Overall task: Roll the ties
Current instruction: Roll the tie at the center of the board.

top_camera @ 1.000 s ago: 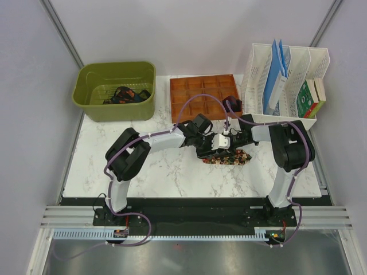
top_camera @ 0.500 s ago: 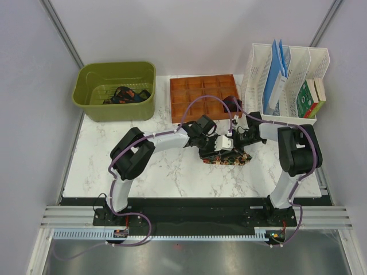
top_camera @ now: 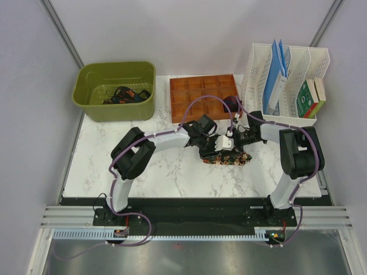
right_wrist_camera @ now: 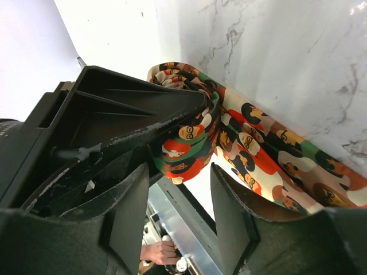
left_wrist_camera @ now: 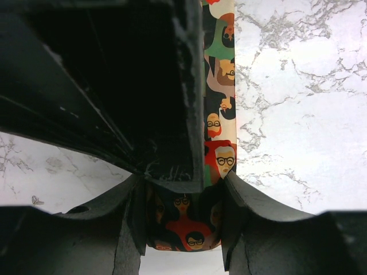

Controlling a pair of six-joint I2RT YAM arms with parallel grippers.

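Note:
The speckled tie [top_camera: 229, 158], patterned in red, green and orange on black, lies on the marble table between both grippers. My left gripper [top_camera: 214, 145] is shut on its folded end; in the left wrist view the fold [left_wrist_camera: 183, 220] fills the gap between the jaws [left_wrist_camera: 182, 223], and the strip [left_wrist_camera: 221, 86] runs away over the table. My right gripper [top_camera: 234, 143] is open [right_wrist_camera: 178, 212]. The tie's rolled end [right_wrist_camera: 186, 146] hangs just past its fingertips, pressed under the left gripper's black finger [right_wrist_camera: 132, 114].
A green bin [top_camera: 86, 100] at the back left holds more ties [top_camera: 123, 94]. An orange compartment tray [top_camera: 195, 94] has a dark roll [top_camera: 231, 103] at its right corner. White file racks [top_camera: 287, 74] stand at the back right.
My right gripper has opened and risen a little, and its elbow swung right. The left gripper has shifted slightly right, still holding the tie.

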